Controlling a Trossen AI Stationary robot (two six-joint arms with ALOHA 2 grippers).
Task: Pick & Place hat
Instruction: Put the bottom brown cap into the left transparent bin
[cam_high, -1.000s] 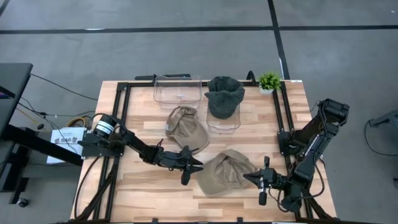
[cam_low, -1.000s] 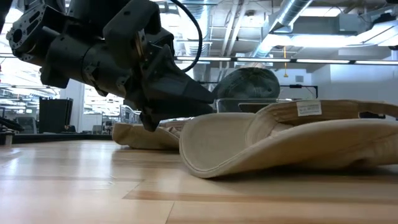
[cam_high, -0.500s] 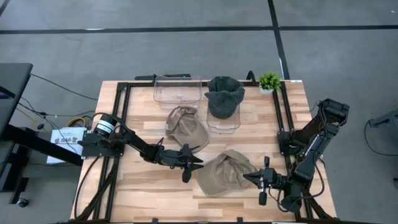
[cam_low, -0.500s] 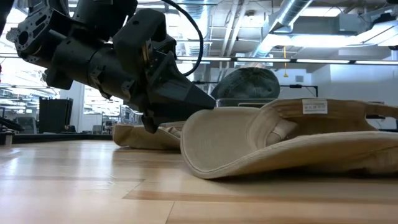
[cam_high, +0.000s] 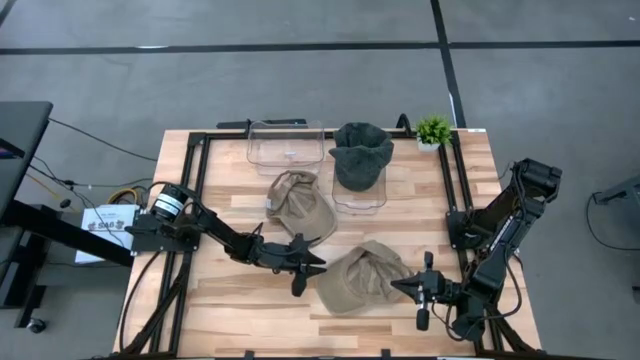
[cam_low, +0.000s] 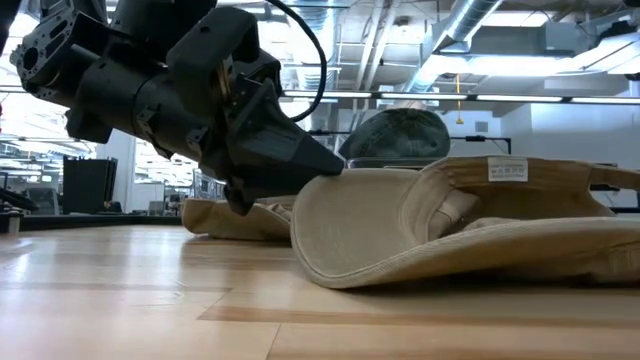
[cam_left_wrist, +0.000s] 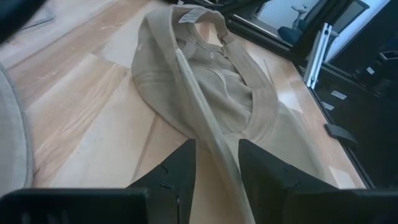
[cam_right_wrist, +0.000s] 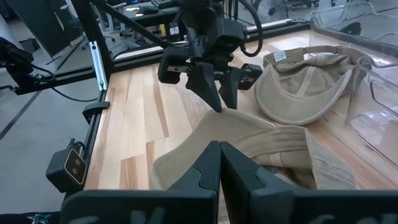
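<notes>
A tan hat (cam_high: 362, 278) lies upside down on the wooden table near its front edge, crown on the wood and brim (cam_low: 330, 225) curled upward. My left gripper (cam_high: 318, 264) reaches in from the table's left and is part open around that brim. My right gripper (cam_high: 396, 285) is shut at the hat's right side. A second tan hat (cam_high: 300, 205) lies farther back. A dark grey-green hat (cam_high: 360, 152) sits in a clear bin (cam_high: 358, 200). My left gripper has the tan hat's raised brim edge (cam_left_wrist: 210, 138) between its two fingers (cam_left_wrist: 180, 171), which come nearly level from the table's left and lie across the edge. The brim stands up between the part-open fingers; the crown stays on the table. My right gripper's shut fingertips (cam_right_wrist: 219, 148) lie against the hat's cloth (cam_right_wrist: 249, 134) from the table's right. Whether any cloth is caught between them cannot be told.
An empty clear bin (cam_high: 285, 142) stands at the back left of the other bin, and a small potted plant (cam_high: 433, 130) at the back right corner. A black frame (cam_high: 195, 190) runs along the table's sides. Bare wood lies at the near left.
The near tan hat's brim has curled up steeper at my left gripper's fingertips, while its crown has stayed on the table. Both arms have kept almost still.
</notes>
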